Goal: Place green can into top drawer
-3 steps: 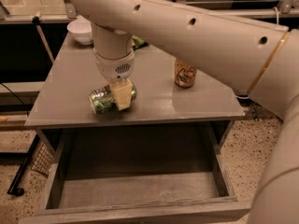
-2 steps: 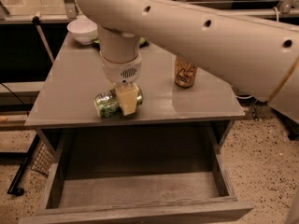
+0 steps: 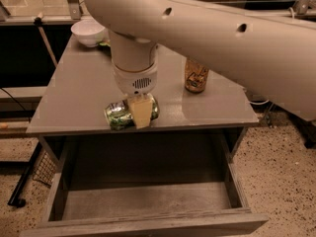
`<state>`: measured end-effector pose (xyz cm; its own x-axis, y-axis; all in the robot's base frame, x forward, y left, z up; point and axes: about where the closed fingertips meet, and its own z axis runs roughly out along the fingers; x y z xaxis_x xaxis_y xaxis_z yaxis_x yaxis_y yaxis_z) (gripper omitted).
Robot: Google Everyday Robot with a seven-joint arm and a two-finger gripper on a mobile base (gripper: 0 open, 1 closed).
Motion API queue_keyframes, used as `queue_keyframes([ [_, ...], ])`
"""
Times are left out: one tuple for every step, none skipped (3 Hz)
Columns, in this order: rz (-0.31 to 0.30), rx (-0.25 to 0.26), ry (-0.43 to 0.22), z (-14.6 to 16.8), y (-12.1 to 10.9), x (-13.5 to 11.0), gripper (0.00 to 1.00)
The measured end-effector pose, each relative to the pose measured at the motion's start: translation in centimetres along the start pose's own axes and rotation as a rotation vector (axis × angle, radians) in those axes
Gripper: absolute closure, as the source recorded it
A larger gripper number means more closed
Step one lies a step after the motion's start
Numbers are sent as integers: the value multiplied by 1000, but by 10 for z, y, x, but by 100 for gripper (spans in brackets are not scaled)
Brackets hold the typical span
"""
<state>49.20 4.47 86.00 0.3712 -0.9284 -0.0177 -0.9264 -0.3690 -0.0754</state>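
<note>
The green can [image 3: 116, 115] lies on its side at the front edge of the grey table [image 3: 74, 93], just left of centre. My gripper [image 3: 138, 118] comes down from above and is shut on the green can. One cream finger [image 3: 140, 110] crosses the can's front; the other finger is hidden behind it. The top drawer [image 3: 148, 225] is pulled open below the table's front edge. Its flat grey bottom is bare. The can is still over the table, not yet above the open drawer.
A gold-brown can [image 3: 196, 76] stands upright on the table's right side. A white bowl [image 3: 89, 32] sits at the back left corner. My large white arm [image 3: 222, 28] spans the upper right. A black stand [image 3: 22, 186] is on the floor at left.
My gripper has moved with the green can toward the table's front edge, from further back on the table to right at the edge.
</note>
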Motion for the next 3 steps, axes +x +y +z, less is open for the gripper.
queue_keyframes([
  [-57, 11, 7, -9, 24, -23, 100],
  [-119, 24, 3, -18, 40, -43, 100],
  [-208, -3, -48, -7, 52, -63, 100],
])
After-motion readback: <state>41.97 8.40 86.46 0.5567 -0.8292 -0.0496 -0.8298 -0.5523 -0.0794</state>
